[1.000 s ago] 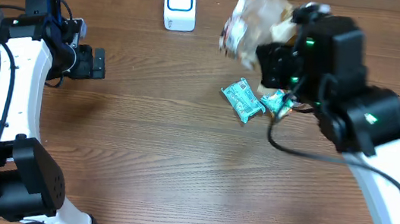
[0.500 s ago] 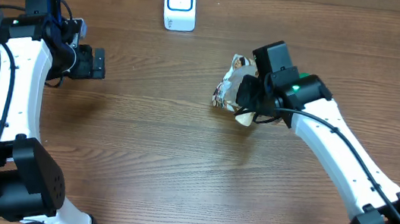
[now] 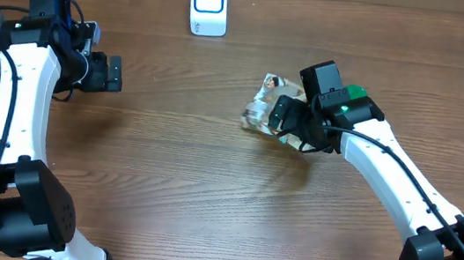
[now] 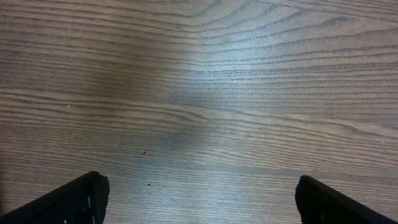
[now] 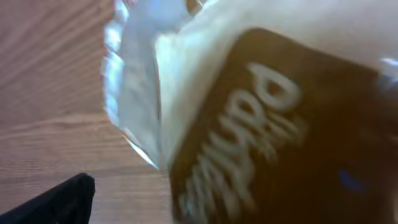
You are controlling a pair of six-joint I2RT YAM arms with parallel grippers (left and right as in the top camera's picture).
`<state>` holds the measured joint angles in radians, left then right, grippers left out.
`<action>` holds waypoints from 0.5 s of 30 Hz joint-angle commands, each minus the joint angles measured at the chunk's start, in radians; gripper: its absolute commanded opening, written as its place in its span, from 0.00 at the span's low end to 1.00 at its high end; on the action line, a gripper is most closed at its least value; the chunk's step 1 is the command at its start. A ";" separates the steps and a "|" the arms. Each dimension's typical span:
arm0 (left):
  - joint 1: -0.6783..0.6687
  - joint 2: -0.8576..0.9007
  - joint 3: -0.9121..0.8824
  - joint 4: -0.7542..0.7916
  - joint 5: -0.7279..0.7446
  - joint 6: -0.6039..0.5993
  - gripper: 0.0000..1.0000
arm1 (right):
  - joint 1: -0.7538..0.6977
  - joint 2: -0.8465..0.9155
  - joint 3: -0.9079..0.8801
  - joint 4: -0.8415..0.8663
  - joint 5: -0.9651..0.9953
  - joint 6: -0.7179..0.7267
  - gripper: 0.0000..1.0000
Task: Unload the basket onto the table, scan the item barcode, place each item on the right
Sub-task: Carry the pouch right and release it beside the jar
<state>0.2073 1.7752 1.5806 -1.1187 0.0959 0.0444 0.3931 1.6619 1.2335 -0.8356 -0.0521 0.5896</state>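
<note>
**A:** What changed in the last second?

**B:** The right gripper [image 3: 284,119] had the snack bag [image 3: 259,109] pinched and lifted up near the barcode scanner [image 3: 208,5]. Now the bag is coming free of the right gripper above the table [image 3: 206,198], to the scanner's right and nearer the robot, well apart from the scanner.

**A:** And the jaws?

**B:** They've come apart. In the right wrist view one fingertip [image 5: 59,199] sits in the bottom-left corner of the frame, and the bag's brown label fills much of the right side. The gripper is right at the bag's right end but doesn't look to be pinching it.

**A:** So where does that leave the scan?

**B:** I'd say the pass by the scanner is over and this is the put-down. Nothing shows whether the code registered.

**A:** What about the left arm?

**B:** The left gripper [image 3: 115,73] hangs well to the scanner's left, with its jaws wide and nothing between them.
</note>
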 commanded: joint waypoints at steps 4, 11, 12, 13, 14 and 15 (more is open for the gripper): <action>0.000 0.013 0.001 0.001 0.001 0.008 0.99 | -0.003 -0.103 0.081 -0.089 -0.015 -0.097 1.00; 0.000 0.013 0.001 0.001 0.001 0.008 1.00 | -0.003 -0.302 0.240 -0.280 0.043 -0.128 1.00; 0.000 0.013 0.001 0.001 0.001 0.008 1.00 | -0.003 -0.330 0.259 -0.303 0.042 -0.128 1.00; 0.000 0.013 0.001 0.001 0.001 0.008 0.99 | -0.003 -0.365 0.278 -0.329 0.042 -0.127 1.00; 0.000 0.013 0.001 0.001 0.001 0.008 1.00 | -0.002 -0.393 0.290 -0.348 0.042 -0.127 1.00; 0.000 0.013 0.001 0.001 0.001 0.008 1.00 | -0.002 -0.428 0.302 -0.372 0.042 -0.127 1.00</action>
<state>0.2073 1.7752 1.5806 -1.1187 0.0963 0.0444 0.3931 1.3384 1.4811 -1.1614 -0.0277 0.4820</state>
